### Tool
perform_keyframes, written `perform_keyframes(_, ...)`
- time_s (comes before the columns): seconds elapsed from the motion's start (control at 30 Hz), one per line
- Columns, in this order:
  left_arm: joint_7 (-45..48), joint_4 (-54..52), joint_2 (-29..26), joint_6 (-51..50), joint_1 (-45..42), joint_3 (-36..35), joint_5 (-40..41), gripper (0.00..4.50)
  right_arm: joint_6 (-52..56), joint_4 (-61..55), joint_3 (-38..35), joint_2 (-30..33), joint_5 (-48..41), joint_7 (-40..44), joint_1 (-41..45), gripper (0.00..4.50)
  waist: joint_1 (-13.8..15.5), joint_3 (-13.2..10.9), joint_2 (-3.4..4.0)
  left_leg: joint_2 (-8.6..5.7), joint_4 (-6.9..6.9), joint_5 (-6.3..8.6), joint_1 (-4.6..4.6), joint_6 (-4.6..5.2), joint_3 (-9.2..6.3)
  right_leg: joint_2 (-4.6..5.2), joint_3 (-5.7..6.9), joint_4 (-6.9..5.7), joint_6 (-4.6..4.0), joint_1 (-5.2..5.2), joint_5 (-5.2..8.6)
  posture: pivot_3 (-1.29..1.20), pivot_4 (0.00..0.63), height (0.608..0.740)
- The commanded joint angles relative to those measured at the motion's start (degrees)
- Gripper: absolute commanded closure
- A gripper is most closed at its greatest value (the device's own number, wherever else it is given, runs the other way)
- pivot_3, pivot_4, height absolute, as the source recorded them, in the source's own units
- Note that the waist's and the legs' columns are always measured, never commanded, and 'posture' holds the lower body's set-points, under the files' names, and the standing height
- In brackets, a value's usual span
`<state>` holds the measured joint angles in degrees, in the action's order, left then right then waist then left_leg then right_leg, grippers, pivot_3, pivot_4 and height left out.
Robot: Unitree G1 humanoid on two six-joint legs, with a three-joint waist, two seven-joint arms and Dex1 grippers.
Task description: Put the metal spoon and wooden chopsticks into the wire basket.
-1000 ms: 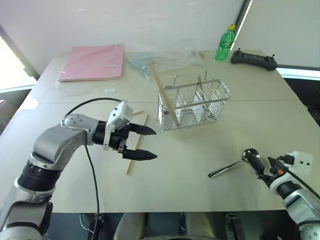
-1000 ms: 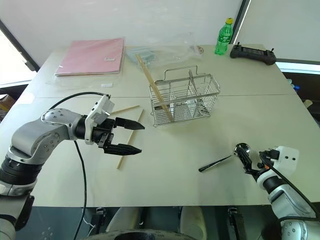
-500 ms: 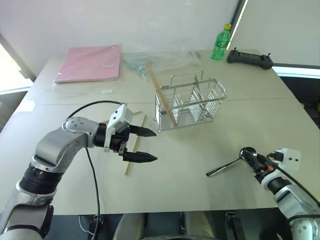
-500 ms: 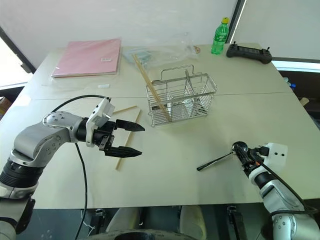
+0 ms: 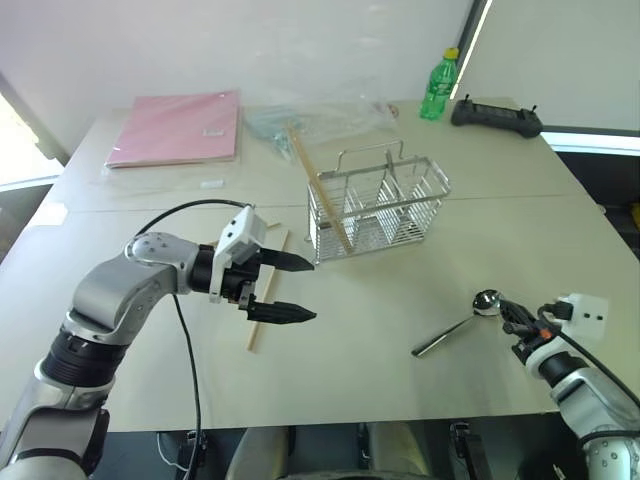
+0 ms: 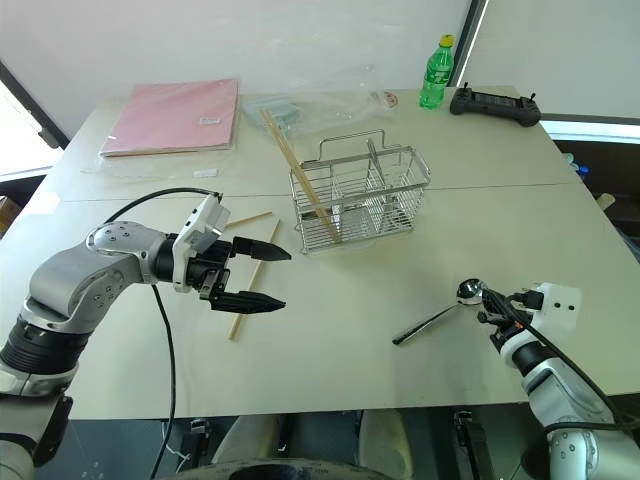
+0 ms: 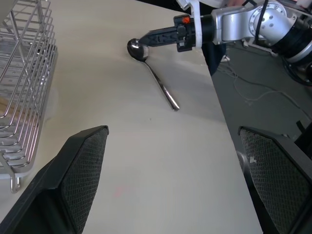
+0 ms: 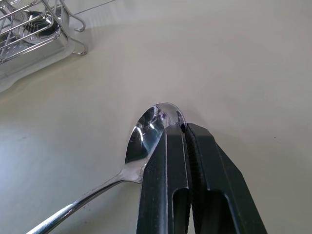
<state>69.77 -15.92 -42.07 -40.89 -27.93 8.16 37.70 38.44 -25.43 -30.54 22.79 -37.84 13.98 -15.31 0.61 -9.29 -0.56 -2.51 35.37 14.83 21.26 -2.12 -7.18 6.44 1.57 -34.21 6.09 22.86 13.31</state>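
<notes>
The metal spoon (image 5: 450,328) lies on the table at the front right, bowl toward my right gripper (image 5: 504,308). That gripper is shut, its tips pinching the bowl's rim (image 8: 161,119). One of the wooden chopsticks (image 5: 318,195) leans in the left end of the wire basket (image 5: 385,208), which stands mid-table. Another chopstick (image 5: 264,305) lies flat on the table under my left gripper (image 5: 313,289). A third chopstick (image 6: 250,218) lies just behind it. The left gripper hovers wide open with nothing between its fingers (image 7: 83,175).
A pink folder (image 5: 178,125) and a clear plastic bag (image 5: 320,115) lie at the back of the table. A green bottle (image 5: 437,85) and a black controller (image 5: 495,115) sit at the back right. The table's front edge runs close to the spoon.
My right gripper's fingers went from open around the spoon's bowl to shut on its rim. The left gripper stayed open and still.
</notes>
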Motion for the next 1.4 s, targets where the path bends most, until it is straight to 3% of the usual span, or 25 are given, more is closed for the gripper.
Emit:
perform_keyframes(0.03,-0.18,-0.32,0.54,1.03,-1.54,-1.04,-0.07,0.0,1.8,-5.64,-5.07,4.34,-4.21,-1.64,4.27,4.47,-0.07,-0.03,0.07,0.0,0.02,0.0,0.01,0.0,0.01,0.0,-0.02,0.0,-0.01,0.0,0.0,0.0,0.15,0.722)
perform_keyframes(0.27,-0.34,0.49,1.81,1.62,-2.1,-0.94,-0.79,0.0,8.07,-6.48,-9.91,13.69,-11.45,-4.89,15.18,4.47,0.02,-0.03,0.05,0.02,0.03,-0.01,0.02,0.01,0.01,-0.05,0.03,0.0,-0.04,0.0,-0.03,0.0,0.15,0.722)
perform_keyframes(0.47,-0.68,0.36,2.36,1.64,-1.91,-1.19,-0.88,0.0,9.07,-5.73,-9.02,12.66,-9.95,-4.93,10.77,4.47,0.23,0.01,-0.09,-0.03,0.02,-0.01,0.13,0.01,-0.03,-0.01,0.06,0.08,-0.01,0.0,-0.02,0.0,0.15,0.722)
perform_keyframes(0.57,-0.69,0.12,1.97,1.59,-1.62,-1.42,-0.65,0.0,8.82,-6.48,-8.73,9.86,-10.49,-5.83,8.35,3.68,0.04,0.0,-0.07,-0.05,0.03,0.0,0.12,0.01,0.01,0.02,0.01,0.07,-0.01,0.0,-0.02,0.0,0.15,0.722)
perform_keyframes(0.67,-0.6,0.0,1.58,1.42,-1.55,-1.52,-0.53,0.0,8.01,-7.6,-6.96,8.34,-8.46,-6.67,6.53,2.25,-0.1,0.0,-0.04,-0.02,0.04,-0.01,0.04,0.02,0.05,0.01,0.01,0.02,-0.02,0.0,-0.03,0.0,0.15,0.722)
perform_keyframes(1.0,-0.7,-0.34,1.32,1.2,-1.72,-1.48,-0.37,0.0,6.75,-6.52,-2.13,-0.77,-8.2,-8.37,3.52,2.25,-0.01,-0.01,-0.01,0.27,0.06,-0.01,0.05,0.02,0.0,-0.33,0.0,0.02,-0.19,0.03,-0.12,0.0,0.15,0.722)
perform_keyframes(1.4,-0.97,-0.78,1.07,0.8,-1.86,-1.77,0.05,0.0,2.84,-3.13,0.75,-3.03,-4.86,-7.03,1.94,2.25,0.01,-0.01,0.0,0.27,0.06,-0.01,0.06,0.02,0.0,-0.35,-0.02,0.03,-0.19,0.04,-0.11,0.0,0.15,0.722)
